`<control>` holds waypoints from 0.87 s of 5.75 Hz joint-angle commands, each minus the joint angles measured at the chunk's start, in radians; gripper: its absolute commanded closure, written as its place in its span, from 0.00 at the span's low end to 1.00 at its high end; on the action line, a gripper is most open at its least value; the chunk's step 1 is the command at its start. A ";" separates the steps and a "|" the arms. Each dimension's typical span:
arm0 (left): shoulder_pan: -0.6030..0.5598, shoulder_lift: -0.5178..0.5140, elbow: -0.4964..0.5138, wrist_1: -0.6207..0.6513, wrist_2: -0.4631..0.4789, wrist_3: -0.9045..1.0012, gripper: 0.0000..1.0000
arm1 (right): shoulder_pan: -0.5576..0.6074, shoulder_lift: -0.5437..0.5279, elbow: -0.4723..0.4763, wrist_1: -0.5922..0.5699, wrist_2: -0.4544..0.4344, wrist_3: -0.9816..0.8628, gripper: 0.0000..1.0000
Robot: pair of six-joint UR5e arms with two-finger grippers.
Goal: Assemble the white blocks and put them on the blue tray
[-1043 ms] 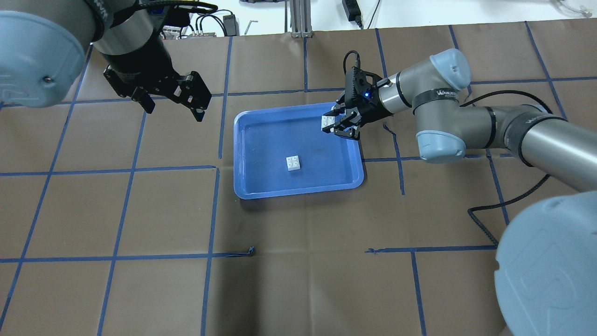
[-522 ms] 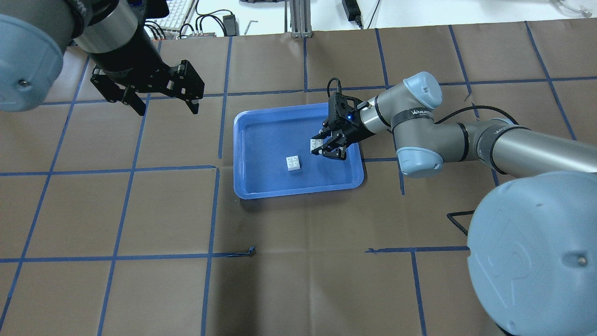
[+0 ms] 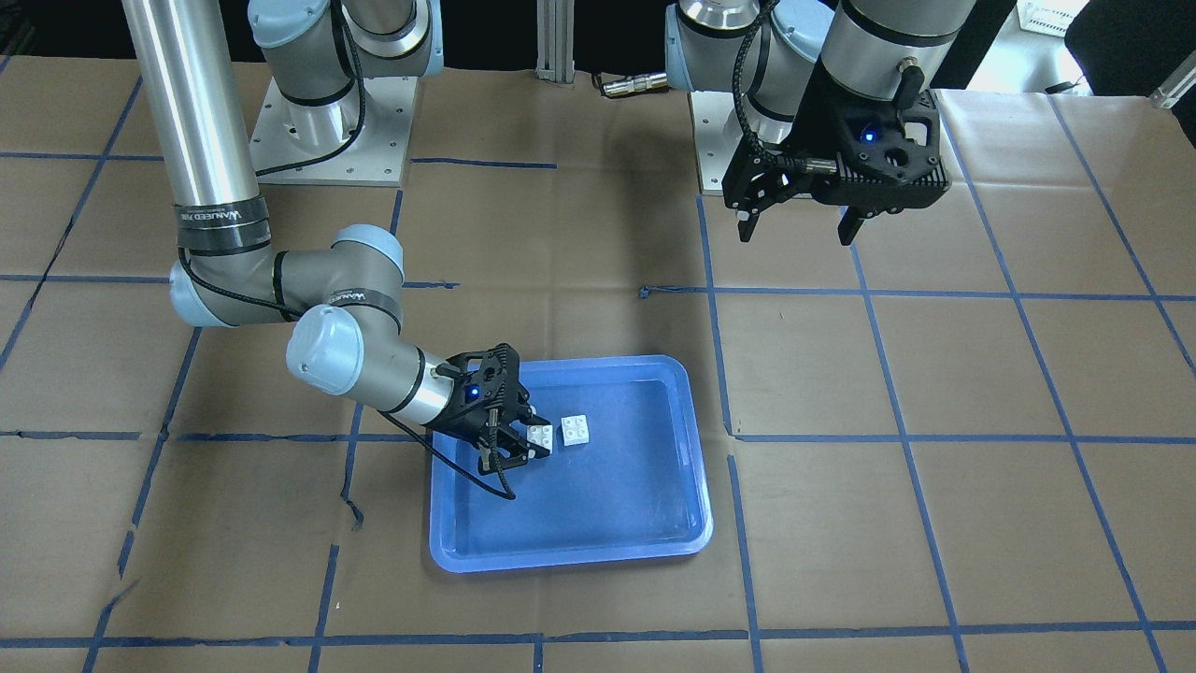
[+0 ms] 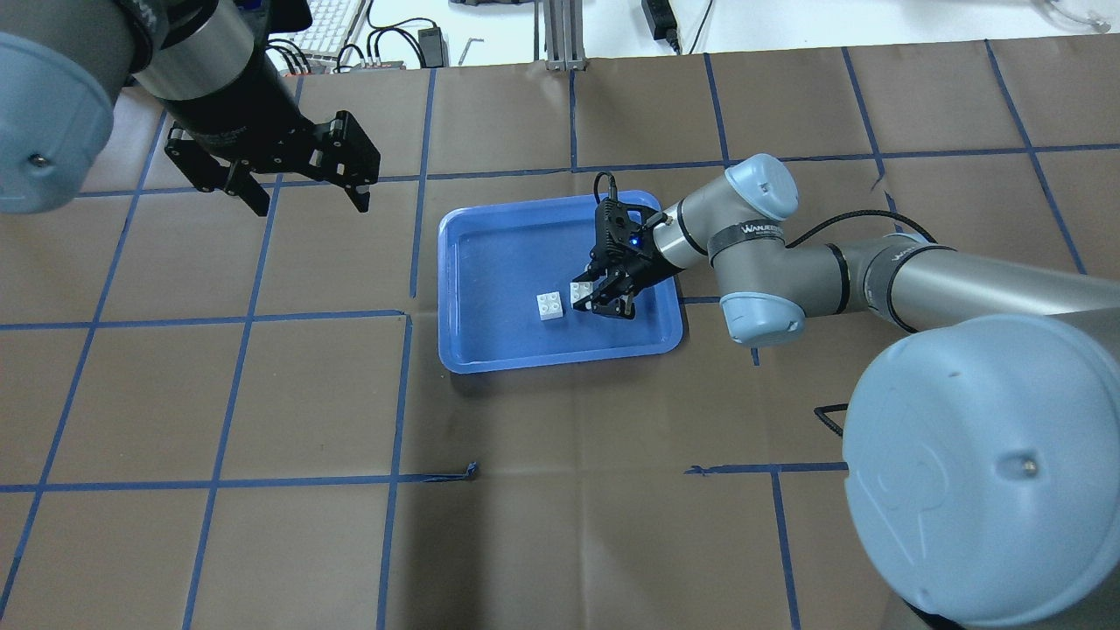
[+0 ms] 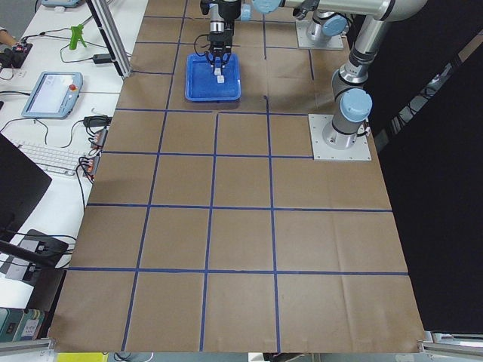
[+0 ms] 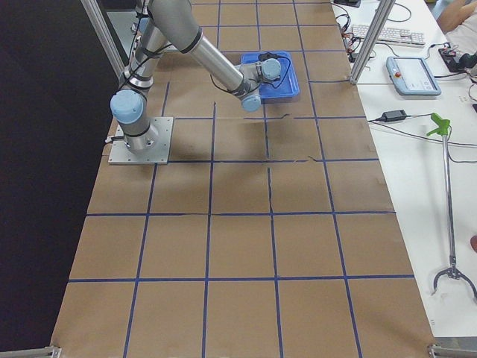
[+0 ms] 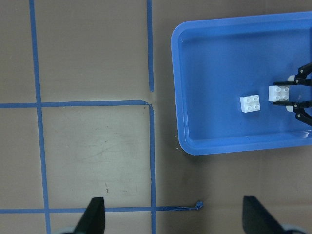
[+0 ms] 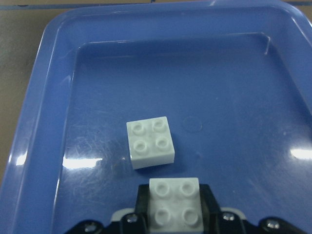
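Brown-paper worktop (image 4: 262, 394). Your right hand (image 4: 589, 297) is clamped on one white block (image 4: 579, 291), low over the blue tray (image 4: 490, 360), just beside the loose block (image 4: 550, 305) on the tray floor. Bring side against side, square the edges, then set it down on the tray floor. Left hand (image 4: 308, 201) hangs with fingers apart, empty, well off the tray.

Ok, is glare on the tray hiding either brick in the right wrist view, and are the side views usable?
Right wrist view: glare patches on the blue tray lie beside the loose white block, not over it; it and the held block are sharp. Exterior left and right views: blocks too small to read.
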 commanded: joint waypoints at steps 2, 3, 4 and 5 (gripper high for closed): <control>0.000 0.003 0.013 0.008 0.004 -0.079 0.00 | 0.017 0.004 0.002 -0.003 0.000 0.004 0.78; 0.000 0.003 0.011 0.011 0.003 -0.081 0.00 | 0.020 0.004 0.002 0.000 0.000 0.006 0.78; 0.000 0.003 0.011 0.014 0.004 -0.083 0.00 | 0.020 0.004 0.002 0.000 0.001 0.006 0.77; 0.002 0.003 0.010 0.032 0.007 -0.081 0.00 | 0.020 0.004 0.003 0.001 0.001 0.007 0.76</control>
